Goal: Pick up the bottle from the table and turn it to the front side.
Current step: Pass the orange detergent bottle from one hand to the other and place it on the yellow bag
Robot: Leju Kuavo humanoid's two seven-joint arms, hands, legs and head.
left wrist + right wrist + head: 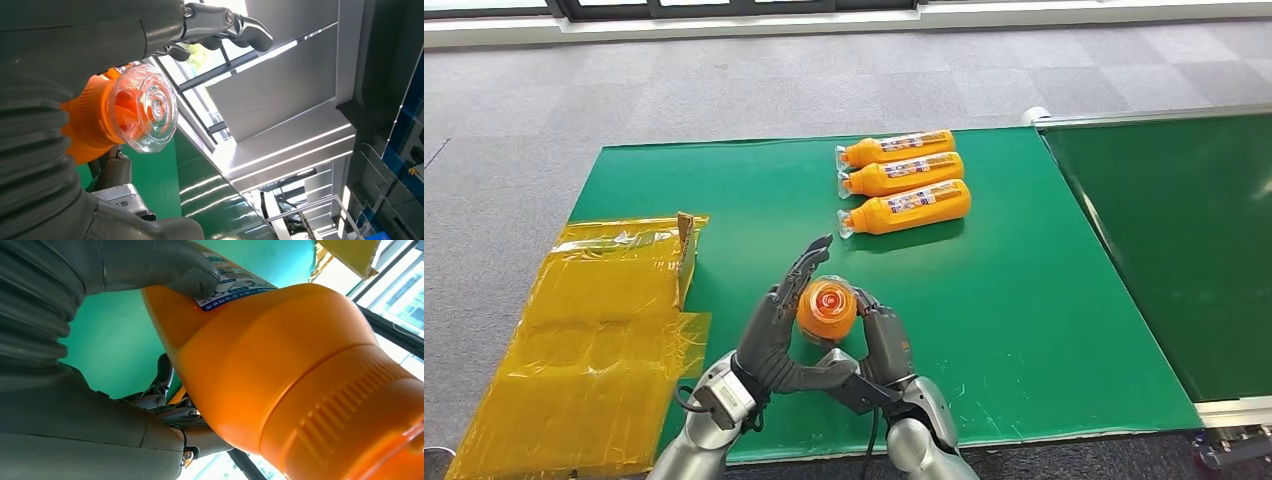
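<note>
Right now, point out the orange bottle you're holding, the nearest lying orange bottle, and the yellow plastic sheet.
Held orange bottle [827, 310]: head view, capped top.
Nearest lying orange bottle [911, 207]: head view, label.
Yellow plastic sheet [589, 340]: head view, middle.

Low in the middle of the frame, an orange bottle [827, 310] stands upright with its clear cap toward the camera, held in the right hand [882, 342] above the green table [1024, 300]. Toward the upper middle, three more orange bottles [905, 181] lie side by side, caps pointing left. A yellow plastic sheet [594, 330] fills the lower left. A darker green surface [1184, 240] borders the right edge.
</note>
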